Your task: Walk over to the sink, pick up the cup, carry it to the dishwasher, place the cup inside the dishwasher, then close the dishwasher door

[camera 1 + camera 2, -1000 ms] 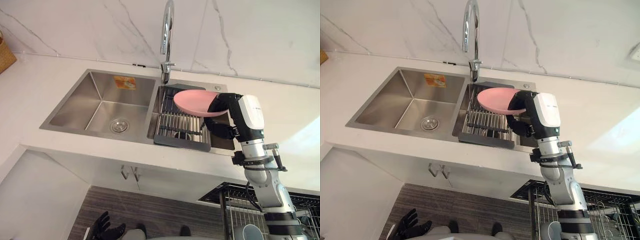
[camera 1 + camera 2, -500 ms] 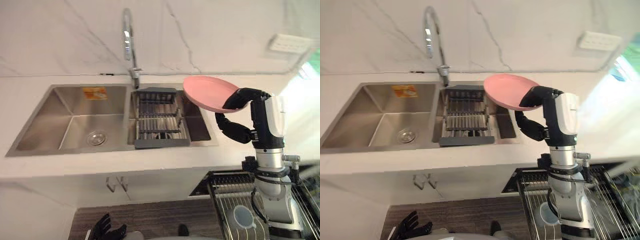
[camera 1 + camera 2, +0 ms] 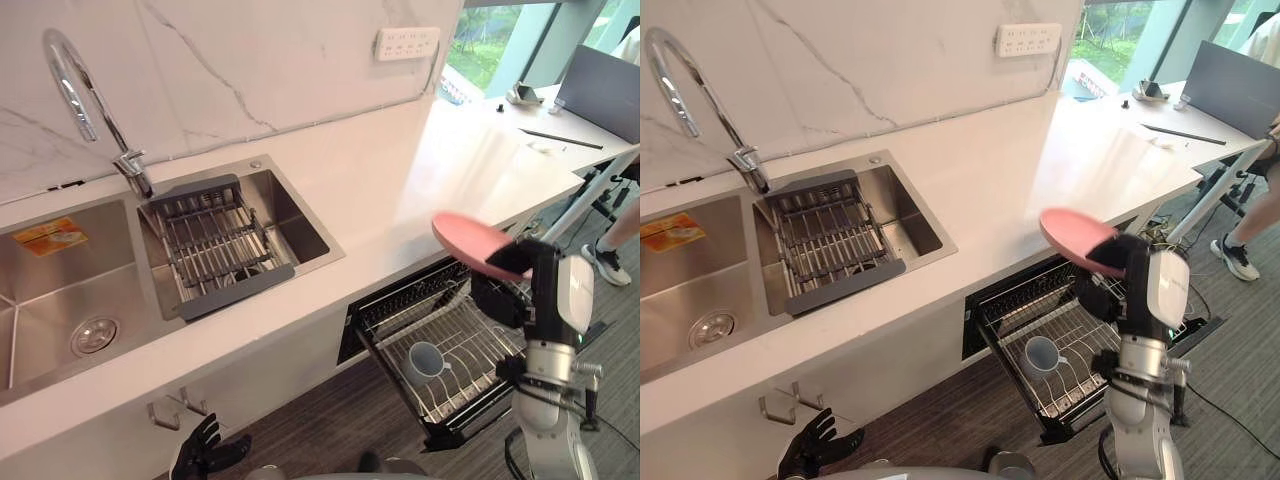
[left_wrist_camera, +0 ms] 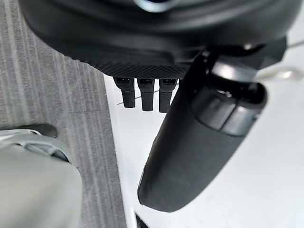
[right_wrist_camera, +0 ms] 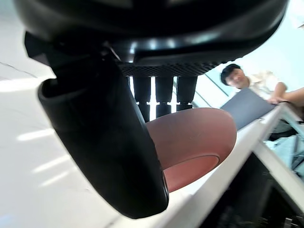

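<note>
- Plate (image 3: 468, 238): one, pink, clamped in right hand (image 3: 505, 290), moved from sink (image 3: 290, 205) to over dishwasher rack (image 3: 470, 350).
- Cup (image 3: 424, 362): one (in that rack).
- Left hand (image 3: 205, 455): fingers relaxed, apart.

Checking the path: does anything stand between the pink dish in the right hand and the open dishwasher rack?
Nothing visible does. The right hand holds the pink dish above the rack; one cup sits inside it.

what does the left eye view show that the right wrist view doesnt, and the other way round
Left eye view adds: sink, faucet, dishwasher rack with a cup in it, left hand hanging open. Right wrist view adds: a person, head and shoulders. Both: right hand gripping the pink plate beside the counter.
</note>
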### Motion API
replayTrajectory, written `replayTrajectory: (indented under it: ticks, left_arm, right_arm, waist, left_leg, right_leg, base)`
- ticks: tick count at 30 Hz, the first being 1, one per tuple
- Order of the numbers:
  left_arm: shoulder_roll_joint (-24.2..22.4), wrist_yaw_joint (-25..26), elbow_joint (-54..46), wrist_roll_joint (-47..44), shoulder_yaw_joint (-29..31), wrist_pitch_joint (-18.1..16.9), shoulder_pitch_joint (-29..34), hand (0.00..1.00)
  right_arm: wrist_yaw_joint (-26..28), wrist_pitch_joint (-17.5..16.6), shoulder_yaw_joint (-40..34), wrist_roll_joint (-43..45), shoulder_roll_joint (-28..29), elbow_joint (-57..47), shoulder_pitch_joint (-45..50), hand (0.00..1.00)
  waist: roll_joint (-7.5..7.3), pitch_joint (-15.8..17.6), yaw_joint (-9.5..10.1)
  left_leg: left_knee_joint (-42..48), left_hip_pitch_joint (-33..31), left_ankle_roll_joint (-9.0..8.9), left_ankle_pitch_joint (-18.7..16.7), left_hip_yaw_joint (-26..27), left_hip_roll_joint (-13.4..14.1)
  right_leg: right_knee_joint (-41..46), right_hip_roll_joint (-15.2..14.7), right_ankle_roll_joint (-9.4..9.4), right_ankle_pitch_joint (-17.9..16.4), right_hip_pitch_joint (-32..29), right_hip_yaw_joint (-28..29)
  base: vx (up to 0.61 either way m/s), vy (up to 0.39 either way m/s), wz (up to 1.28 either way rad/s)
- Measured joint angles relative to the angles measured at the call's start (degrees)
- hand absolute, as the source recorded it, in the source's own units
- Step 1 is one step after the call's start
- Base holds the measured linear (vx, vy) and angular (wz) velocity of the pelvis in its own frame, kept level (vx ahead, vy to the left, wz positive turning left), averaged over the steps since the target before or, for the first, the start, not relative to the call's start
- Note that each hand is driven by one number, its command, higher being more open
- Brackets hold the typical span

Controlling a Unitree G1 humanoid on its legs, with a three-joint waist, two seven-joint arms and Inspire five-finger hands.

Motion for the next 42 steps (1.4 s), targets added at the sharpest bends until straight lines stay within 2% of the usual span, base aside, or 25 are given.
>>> replayTrajectory:
  ticks: [3,7,11,14,17,18,21,22,23,25,28,34,38,42]
  left_arm:
    - [-0.25,0.07,0.35,0.00,0.02,0.32,0.39,0.90]
    - [-2.22,0.19,-0.72,-0.05,0.05,0.18,0.54,0.90]
    - [-2.62,0.24,-2.55,-0.87,-2.19,0.00,-0.72,0.90]
    - [-2.49,0.44,-3.54,-2.55,-3.48,0.09,-3.31,0.90]
    - [-2.33,0.61,-4.19,-3.88,-5.28,0.39,-8.59,0.90]
    - [-2.24,1.15,-5.90,-5.47,-6.79,1.08,-13.80,0.90]
    - [-2.19,1.99,-6.11,-5.88,-6.77,1.63,-16.13,0.90]
    - [-2.16,2.07,-6.43,-5.90,-6.77,1.61,-16.72,0.90]
    - [-2.15,2.10,-6.92,-6.12,-6.78,1.60,-17.27,0.90]
    - [-2.11,2.71,-7.42,-8.14,-6.75,1.62,-20.01,0.90]
    - [-2.24,3.31,-7.43,-8.58,-6.80,1.81,-21.73,0.90]
    - [-2.24,3.37,-8.30,-9.34,-6.76,1.83,-21.69,0.90]
    - [-2.29,3.11,-10.15,-9.34,-6.76,1.80,-21.62,0.90]
    - [-2.39,2.81,-10.63,-9.33,-6.76,1.74,-21.37,0.90]
  right_arm:
    - [0.03,0.02,-0.18,0.03,1.30,0.12,1.92,0.30]
    - [0.03,0.02,-0.15,0.14,3.63,0.02,3.74,0.30]
    - [0.59,0.36,1.67,2.65,4.67,-0.11,3.23,0.30]
    - [0.89,2.98,3.28,4.80,4.60,1.08,-0.12,0.30]
    - [0.04,7.66,4.50,8.47,2.48,9.69,-7.88,0.30]
    - [-0.22,13.18,4.49,14.54,0.03,15.77,-15.73,0.30]
    - [-0.22,15.88,4.31,17.88,-1.55,16.02,-18.22,0.30]
    - [-0.27,16.09,4.30,18.09,-2.59,16.91,-19.56,0.90]
    - [-0.27,16.15,4.26,18.29,-4.03,18.63,-21.35,0.90]
    - [-0.50,18.49,3.25,22.68,-8.22,22.80,-27.66,0.90]
    - [-1.14,20.72,0.57,25.61,-10.17,25.57,-33.04,0.90]
    - [-1.12,20.66,-0.17,27.21,-12.01,24.16,-34.93,0.90]
    - [1.21,19.13,-0.81,29.57,-11.89,20.16,-33.79,0.90]
    - [4.31,15.55,-0.83,32.04,-10.37,14.58,-30.87,0.90]
  waist:
    - [0.37,0.30,-0.15]
    - [0.86,0.60,0.10]
    - [0.61,3.00,0.94]
    - [0.68,5.86,1.31]
    - [0.52,10.24,2.89]
    - [0.58,14.62,4.14]
    - [0.66,16.30,4.42]
    - [0.69,17.20,4.70]
    - [0.69,17.79,4.71]
    - [0.80,18.17,5.15]
    - [1.22,20.34,5.47]
    - [1.25,20.36,5.66]
    - [1.25,20.36,5.59]
    - [1.25,20.36,5.55]
  left_leg:
    - [-1.85,0.65,-0.32,1.65,-0.14,-0.32]
    - [-2.31,0.62,-0.52,2.02,-0.17,-0.58]
    - [-2.06,-1.83,-0.23,1.85,0.55,-0.63]
    - [0.31,-5.75,0.49,1.30,0.67,-0.41]
    - [4.69,-11.25,1.16,0.21,0.40,0.59]
    - [9.41,-17.34,1.65,-0.21,-0.55,1.52]
    - [11.02,-19.47,2.08,-0.50,-1.07,1.73]
    - [11.15,-19.69,2.20,-0.63,-1.29,1.71]
    - [11.49,-20.74,2.35,-0.72,-1.56,1.64]
    - [12.29,-25.98,3.08,-0.74,-2.31,1.38]
    - [12.11,-26.59,3.58,-0.17,-2.40,0.98]
    - [9.55,-26.95,3.63,1.43,-2.86,-0.40]
    - [9.17,-26.79,3.68,1.71,-2.84,-0.71]
    - [8.21,-25.13,3.70,1.92,-2.55,-0.97]
  right_leg:
    - [-1.39,0.42,-0.13,0.93,0.28,1.45]
    - [-1.50,0.39,-0.11,0.95,-0.33,2.65]
    - [0.22,0.24,-0.10,1.12,-4.09,3.67]
    - [2.27,-0.14,-0.28,1.28,-8.26,4.16]
    - [3.55,-0.08,-0.66,2.32,-12.50,4.36]
    - [4.01,0.01,-0.86,3.81,-16.59,4.23]
    - [4.01,-0.01,-0.78,4.36,-17.91,4.23]
    - [4.00,-0.06,-0.70,4.45,-17.99,4.20]
    - [4.04,-0.13,-0.71,4.72,-18.82,4.18]
    - [3.94,-0.26,-0.81,6.13,-23.66,4.23]
    - [3.84,-0.58,-0.90,6.57,-24.35,4.11]
    - [3.74,-1.42,-0.89,6.55,-25.46,3.67]
    - [3.77,-1.71,-0.87,6.54,-25.47,3.71]
    - [3.82,-1.84,-0.84,6.46,-24.41,3.94]
  base:
    - [0.07,-0.054,-0.23]
    - [0.02,-0.020,-0.17]
    - [-0.05,-0.002,-0.11]
    - [-0.10,0.002,-0.06]
    - [-0.19,-0.002,-0.01]
    - [-0.24,-0.007,0.02]
    - [-0.11,-0.013,0.01]
    - [-0.05,-0.014,0.02]
    - [-0.08,-0.014,0.02]
    - [-0.10,-0.014,0.00]
    - [-0.04,-0.034,0.04]
    - [0.02,-0.038,0.08]
    - [0.00,0.000,0.00]
    - [0.00,-0.009,-0.02]
